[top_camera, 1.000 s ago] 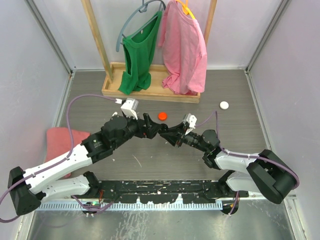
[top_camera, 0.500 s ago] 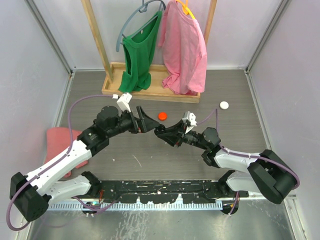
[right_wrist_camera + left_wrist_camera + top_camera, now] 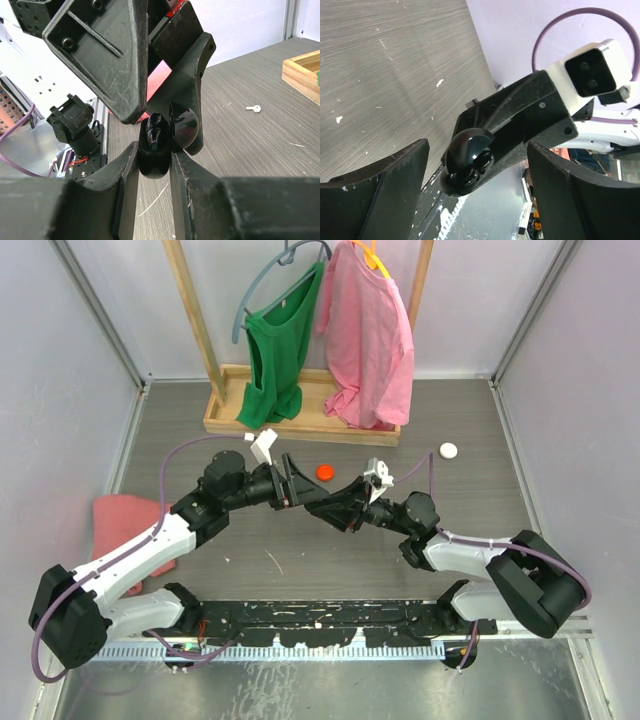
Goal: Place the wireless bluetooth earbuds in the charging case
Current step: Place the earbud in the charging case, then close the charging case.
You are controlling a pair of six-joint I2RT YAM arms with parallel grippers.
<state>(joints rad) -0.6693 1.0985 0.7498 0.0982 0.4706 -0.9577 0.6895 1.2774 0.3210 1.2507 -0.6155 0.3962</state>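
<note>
My right gripper [image 3: 156, 150] is shut on the glossy black charging case [image 3: 154, 159] and holds it above the table with its lid [image 3: 186, 128] open. A black earbud [image 3: 156, 131] sits in the case's well. In the left wrist view the case [image 3: 466, 150] shows dark earbuds [image 3: 472, 172] inside, held by the right fingers [image 3: 525, 117]. My left gripper [image 3: 477, 150] is open, its fingers [image 3: 380, 190] either side of the case and apart from it. In the top view the left gripper [image 3: 303, 496] and right gripper [image 3: 320, 508] meet at mid-table.
An orange-red puck [image 3: 324, 471] lies just behind the grippers and a white puck [image 3: 448, 450] at the right. A wooden rack base [image 3: 300, 418] with green and pink garments stands at the back. A red cloth [image 3: 120, 520] lies left. A tiny white piece [image 3: 254, 108] lies on the table.
The left gripper drew back to the upper left, then came in again to the case. The right gripper has shifted slightly left, still holding the case.
</note>
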